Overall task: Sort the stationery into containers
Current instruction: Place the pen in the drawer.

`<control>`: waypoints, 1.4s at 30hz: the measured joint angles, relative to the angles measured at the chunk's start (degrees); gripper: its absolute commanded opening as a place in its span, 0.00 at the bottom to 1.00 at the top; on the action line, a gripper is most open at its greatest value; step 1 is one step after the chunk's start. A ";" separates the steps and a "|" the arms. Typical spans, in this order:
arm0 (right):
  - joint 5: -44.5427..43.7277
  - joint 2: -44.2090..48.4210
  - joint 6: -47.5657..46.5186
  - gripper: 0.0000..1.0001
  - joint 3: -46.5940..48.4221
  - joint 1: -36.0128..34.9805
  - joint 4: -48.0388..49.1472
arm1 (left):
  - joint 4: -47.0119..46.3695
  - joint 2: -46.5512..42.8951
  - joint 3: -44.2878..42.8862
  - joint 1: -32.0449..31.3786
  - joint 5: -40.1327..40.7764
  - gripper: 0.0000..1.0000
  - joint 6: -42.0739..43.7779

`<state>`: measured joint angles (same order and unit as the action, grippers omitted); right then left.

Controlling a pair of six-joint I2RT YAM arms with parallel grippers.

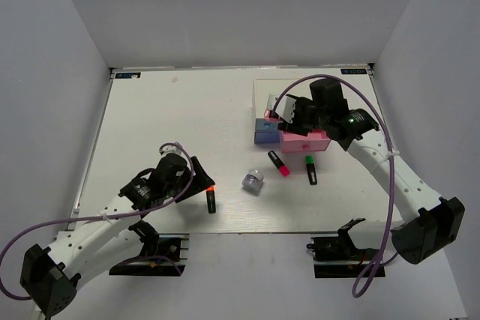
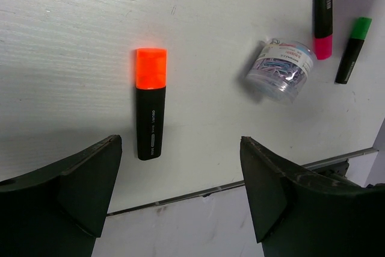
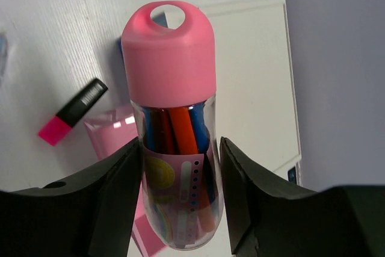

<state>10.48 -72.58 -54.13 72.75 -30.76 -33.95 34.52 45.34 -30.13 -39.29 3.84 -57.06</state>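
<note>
My left gripper (image 1: 193,176) is open and empty, hovering just near of the orange-capped marker (image 1: 211,198), which lies between and beyond the jaws in the left wrist view (image 2: 150,103). My right gripper (image 1: 294,115) is shut on the pink-capped stubby pen tube (image 3: 174,118), a clear tube with coloured pens inside. It holds the tube above the pulled-out pink drawer (image 1: 306,142) of the white-topped cabinet (image 1: 270,89). The blue drawer (image 1: 265,135) is to the left. The pink-capped marker (image 1: 279,163), green-capped marker (image 1: 310,169) and grey-silver round piece (image 1: 253,180) lie on the table.
The table's near edge (image 2: 252,179) runs just under my left fingers. The round piece (image 2: 280,69) is a clear tub of paper clips, right of the orange marker. The cabinet's white top (image 3: 252,76) lies behind the held tube. Grey walls enclose three sides.
</note>
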 measured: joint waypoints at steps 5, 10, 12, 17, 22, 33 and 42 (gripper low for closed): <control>0.17 -0.02 -4.11 0.16 -0.79 3.23 -2.47 | 0.22 -1.73 0.74 0.00 0.00 0.89 0.02; 0.37 -1.16 -6.03 0.19 -1.27 5.68 -4.26 | 0.33 -2.82 0.83 0.00 0.00 0.89 0.00; 0.37 -2.43 -6.88 0.22 -1.29 6.67 -5.09 | 0.44 -3.08 0.85 0.00 0.00 0.89 0.00; 0.09 -4.92 -9.27 0.29 -1.29 8.59 -7.04 | 1.09 -4.20 1.01 0.00 0.00 0.89 -0.02; -0.33 -6.16 -10.88 0.42 -1.29 9.81 -8.76 | 1.51 -5.44 1.79 0.00 0.00 0.89 -0.02; 0.33 -6.38 -12.11 0.59 -0.55 11.63 -9.64 | 1.22 -5.11 2.14 0.00 -0.02 0.88 -0.04; 9.20 -6.29 -13.38 0.00 6.93 12.76 -12.90 | 0.90 -3.76 2.16 0.00 -0.04 0.88 -0.04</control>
<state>19.68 -78.87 -67.51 79.68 -18.00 -46.85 35.42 41.58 -27.97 -39.29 3.79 -57.10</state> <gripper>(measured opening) 0.065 0.879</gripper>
